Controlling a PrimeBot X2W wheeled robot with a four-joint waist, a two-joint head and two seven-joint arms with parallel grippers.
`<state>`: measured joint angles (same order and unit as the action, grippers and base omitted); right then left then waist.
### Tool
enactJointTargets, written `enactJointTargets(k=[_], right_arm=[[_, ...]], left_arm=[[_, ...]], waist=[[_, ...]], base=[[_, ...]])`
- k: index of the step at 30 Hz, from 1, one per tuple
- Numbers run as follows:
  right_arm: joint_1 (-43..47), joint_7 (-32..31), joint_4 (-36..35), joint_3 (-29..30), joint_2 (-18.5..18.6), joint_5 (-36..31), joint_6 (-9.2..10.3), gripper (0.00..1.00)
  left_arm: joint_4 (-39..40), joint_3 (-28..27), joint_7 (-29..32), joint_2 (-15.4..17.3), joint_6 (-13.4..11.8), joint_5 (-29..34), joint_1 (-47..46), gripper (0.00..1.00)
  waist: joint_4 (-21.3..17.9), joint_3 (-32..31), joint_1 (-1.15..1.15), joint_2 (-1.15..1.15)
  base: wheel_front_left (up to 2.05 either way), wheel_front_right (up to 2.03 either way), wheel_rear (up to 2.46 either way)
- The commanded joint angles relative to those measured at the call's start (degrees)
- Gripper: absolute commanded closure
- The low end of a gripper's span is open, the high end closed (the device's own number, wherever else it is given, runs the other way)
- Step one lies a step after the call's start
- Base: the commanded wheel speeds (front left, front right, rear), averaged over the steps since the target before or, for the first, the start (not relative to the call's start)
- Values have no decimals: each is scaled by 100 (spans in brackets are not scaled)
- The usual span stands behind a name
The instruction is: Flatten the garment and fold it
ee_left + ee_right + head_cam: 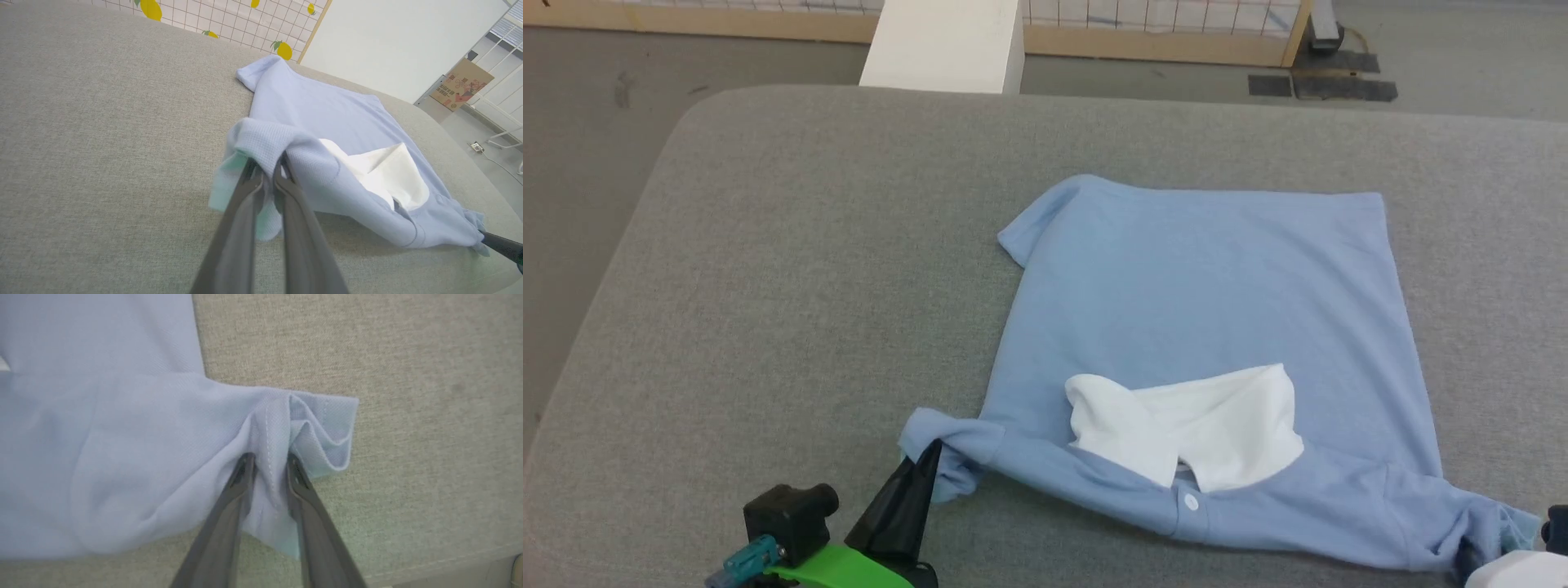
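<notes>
The garment (1201, 310) is a light blue polo lying on the grey padded table (809, 286), its upper part folded over the body and its white collar (1192, 425) near me. My left gripper (931, 453) is shut on the bunched left sleeve (261, 143), which is lifted a little off the table. At the lower right, my right gripper (269, 457) has its fingers parted, and a ridge of the other sleeve (310, 416) still lies between them. The left wrist view shows one of that gripper's fingers (502, 247) at the sleeve's end.
A white post (943, 45) and a wood-framed grid panel (1176, 33) stand beyond the table's far edge. A cardboard box (461, 83) sits on the floor to the right. The table's near edge (429, 565) runs just behind my right gripper.
</notes>
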<state>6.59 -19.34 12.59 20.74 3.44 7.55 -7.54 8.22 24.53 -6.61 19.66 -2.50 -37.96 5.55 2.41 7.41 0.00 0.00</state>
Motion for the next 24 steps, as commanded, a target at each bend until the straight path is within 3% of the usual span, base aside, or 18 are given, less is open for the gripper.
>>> enactJointTargets(k=[1,7,10,12,16,24], right_arm=[[46,-178,-50,-44,-56,78,5,0],[261,-1177,-1883,233,221,888,5,0],[-165,-1381,-2845,618,529,1066,5,0],[-636,-1381,-3098,787,734,1011,5,0],[-1679,-1574,-2788,663,1023,861,5,0],[-3628,-2160,-1346,323,1115,140,5,0]], left_arm=[[12,3,22,30,27,-23,-15,100],[92,103,33,8,2,60,-49,100],[119,155,36,-9,-8,136,-141,100],[122,189,27,-31,-7,185,-220,100],[115,251,2,-102,-3,252,-376,100],[161,439,33,-246,27,424,-760,100]], waist=[[-5,-31,0,0],[58,109,0,0],[108,271,0,0],[158,395,0,0],[254,663,0,0],[564,1338,0,0]], base=[[0,0,0],[0,0,0],[0,0,0],[0,0,0],[0,0,0],[0,0,0]])
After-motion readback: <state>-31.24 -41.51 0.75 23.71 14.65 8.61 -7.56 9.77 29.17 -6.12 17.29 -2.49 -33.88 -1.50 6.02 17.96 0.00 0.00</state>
